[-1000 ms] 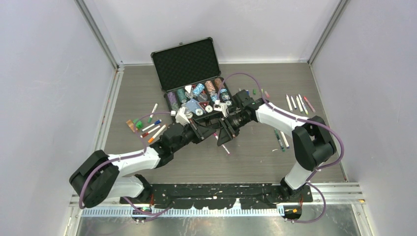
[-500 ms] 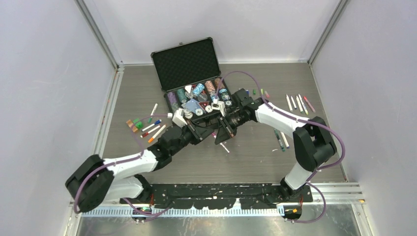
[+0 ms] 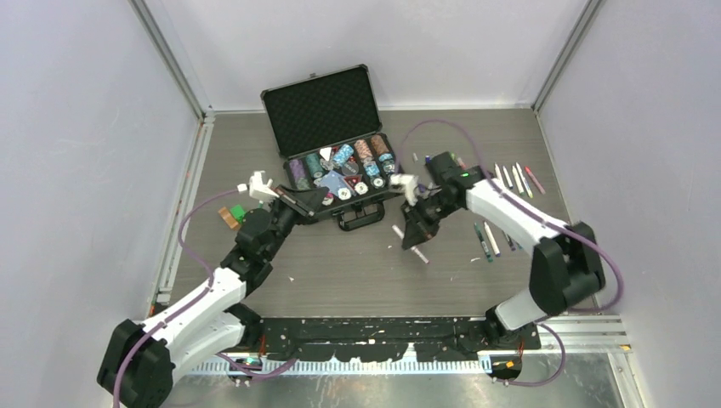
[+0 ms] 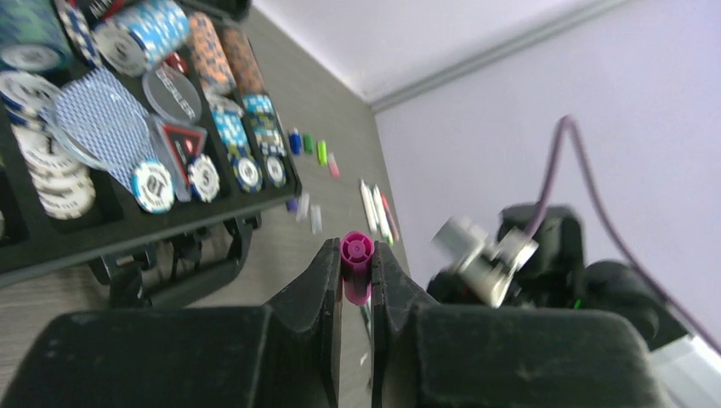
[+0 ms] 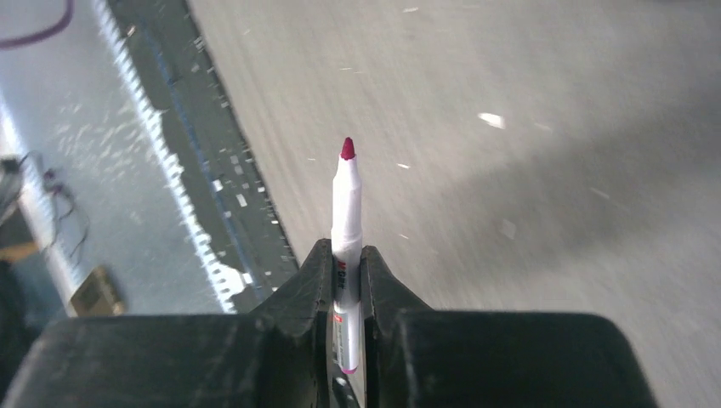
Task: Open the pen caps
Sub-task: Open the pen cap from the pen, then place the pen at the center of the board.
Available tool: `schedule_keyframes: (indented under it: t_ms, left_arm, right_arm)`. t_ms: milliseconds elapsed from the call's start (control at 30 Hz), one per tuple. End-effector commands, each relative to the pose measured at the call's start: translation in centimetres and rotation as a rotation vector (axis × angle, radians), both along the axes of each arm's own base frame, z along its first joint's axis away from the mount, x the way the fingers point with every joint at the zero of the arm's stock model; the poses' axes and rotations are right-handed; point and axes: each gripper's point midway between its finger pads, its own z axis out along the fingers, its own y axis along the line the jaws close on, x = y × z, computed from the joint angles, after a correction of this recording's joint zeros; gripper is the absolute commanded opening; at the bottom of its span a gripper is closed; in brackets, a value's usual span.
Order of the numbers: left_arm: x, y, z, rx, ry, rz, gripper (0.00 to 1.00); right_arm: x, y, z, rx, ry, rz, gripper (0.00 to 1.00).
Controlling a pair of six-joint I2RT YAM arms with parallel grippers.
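My left gripper point(image 4: 356, 252) is shut on a magenta pen cap point(image 4: 356, 265), which stands free of any pen. In the top view this gripper point(image 3: 308, 201) is at the front left corner of the case. My right gripper point(image 5: 346, 252) is shut on a white pen point(image 5: 345, 204) with a bare pink-red tip. In the top view it point(image 3: 415, 235) holds the pen point(image 3: 420, 254) over the table, right of the case. Other pens point(image 3: 514, 179) lie at the far right. Loose caps point(image 4: 308, 144) lie in a row right of the case.
An open black case point(image 3: 366, 214) with stacks of poker chips stands at the back centre, its lid point(image 3: 320, 109) raised. Orange and green blocks point(image 3: 231, 216) lie by the left arm. More pens point(image 3: 486, 241) lie right of my right gripper.
The two grippers were together at the centre and have pulled apart. The left went left with the magenta cap, the right went right with the pen, its tip now bare.
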Motion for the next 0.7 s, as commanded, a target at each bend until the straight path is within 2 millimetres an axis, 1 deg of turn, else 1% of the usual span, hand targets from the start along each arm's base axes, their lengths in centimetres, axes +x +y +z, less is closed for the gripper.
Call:
schedule_keyframes:
  t_ms: [0,133,200,267,333,467,600,667]
  left_arm:
    - [-1.9,-2.7,-0.4,0.055,-0.027,-0.197,0.00]
    - [-2.7,-3.5,-1.9,0.085,-0.017,-0.264,0.00]
    - [-2.9,-3.8,-2.5,0.109,-0.015,-0.288,0.00]
    - [-3.2,-4.0,-3.1,0.129,-0.012,-0.315,0.00]
    - [-3.4,-4.3,-3.8,0.148,-0.004,-0.339,0.00]
    - [-3.7,-5.0,-5.2,0.177,0.014,-0.389,0.00]
    - [-3.8,-5.6,-5.7,0.197,0.006,-0.433,0.00]
    - [-3.7,-5.8,-5.7,0.210,0.001,-0.445,0.00]
  right_arm:
    - [4.2,-6.9,1.8,-0.093,-0.190,-0.210,0.01]
    - [6.2,-13.6,1.1,-0.245,-0.245,-0.414,0.01]
    - [7.0,-16.6,0.9,-0.304,-0.267,-0.515,0.03]
    - [7.7,-20.1,1.0,-0.353,-0.272,-0.634,0.03]
    - [8.0,-22.6,1.0,-0.398,-0.276,-0.699,0.03]
    - [8.2,-27.7,0.8,-0.534,-0.291,-0.751,0.04]
    - [8.7,-32.4,0.0,-0.632,-0.252,-0.796,0.05]
    - [9.0,-34.1,-0.6,-0.663,-0.231,-0.802,0.06]
